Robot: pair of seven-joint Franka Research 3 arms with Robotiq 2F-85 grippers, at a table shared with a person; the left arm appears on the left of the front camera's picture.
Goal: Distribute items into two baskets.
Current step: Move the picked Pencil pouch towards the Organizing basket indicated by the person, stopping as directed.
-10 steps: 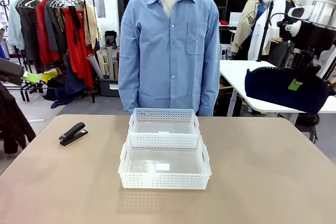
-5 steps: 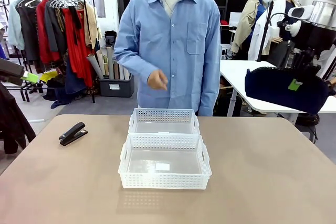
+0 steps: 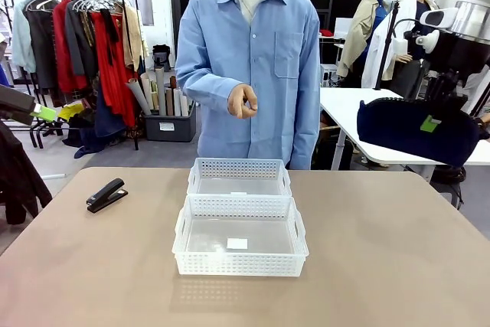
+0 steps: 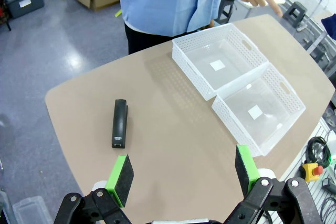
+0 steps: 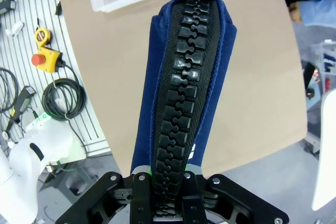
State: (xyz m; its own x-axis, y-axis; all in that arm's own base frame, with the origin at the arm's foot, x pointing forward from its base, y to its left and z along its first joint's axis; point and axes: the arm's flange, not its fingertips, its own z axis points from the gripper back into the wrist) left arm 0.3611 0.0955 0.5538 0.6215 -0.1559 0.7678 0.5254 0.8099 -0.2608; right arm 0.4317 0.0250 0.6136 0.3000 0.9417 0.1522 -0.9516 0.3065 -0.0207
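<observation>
Right claw (image 5: pixel 168 174) clamps navy pouch (image 5: pixel 184 82) above table (image 5: pixel 252 77)

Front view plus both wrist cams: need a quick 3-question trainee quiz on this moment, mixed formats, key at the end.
1. True or false: the stapler lies inside the near basket.
2. The right gripper is: A open; B shut on the pouch; C shut on nothing.
3. What does the far basket hold?
Key: 1 false, it lies on the table, left of both baskets; 2 B; 3 nothing.
</observation>
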